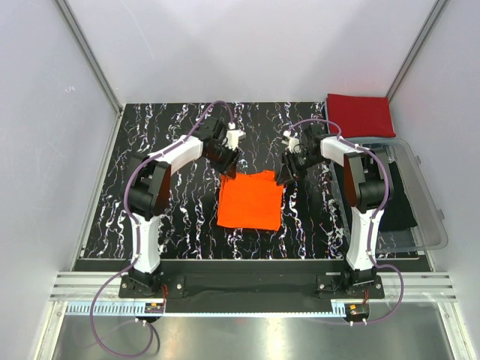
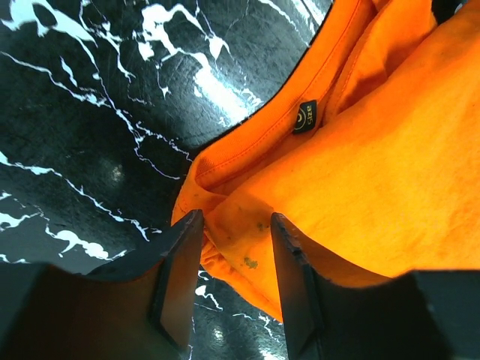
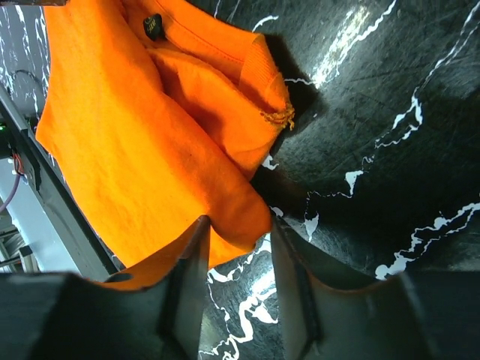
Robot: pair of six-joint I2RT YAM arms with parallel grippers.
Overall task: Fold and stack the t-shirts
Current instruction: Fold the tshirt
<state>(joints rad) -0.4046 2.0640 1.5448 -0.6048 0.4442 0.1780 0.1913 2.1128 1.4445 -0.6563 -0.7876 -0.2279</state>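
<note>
The bright orange t-shirt [image 1: 251, 199] lies folded into a rectangle at the middle of the black marbled table [image 1: 172, 217]. The deep red t-shirt [image 1: 360, 114] lies folded at the back right corner. My left gripper [image 1: 231, 166] is open at the orange shirt's far left corner; in the left wrist view the cloth [image 2: 360, 150] sits between the spread jaws [image 2: 236, 217]. My right gripper [image 1: 283, 174] is open at the far right corner; in the right wrist view a cloth corner [image 3: 150, 135] lies between its jaws [image 3: 240, 221]. The collar label shows in both wrist views.
A clear plastic bin [image 1: 424, 214] with something black inside stands at the table's right edge, next to the right arm. White walls and metal frame posts close in the back and sides.
</note>
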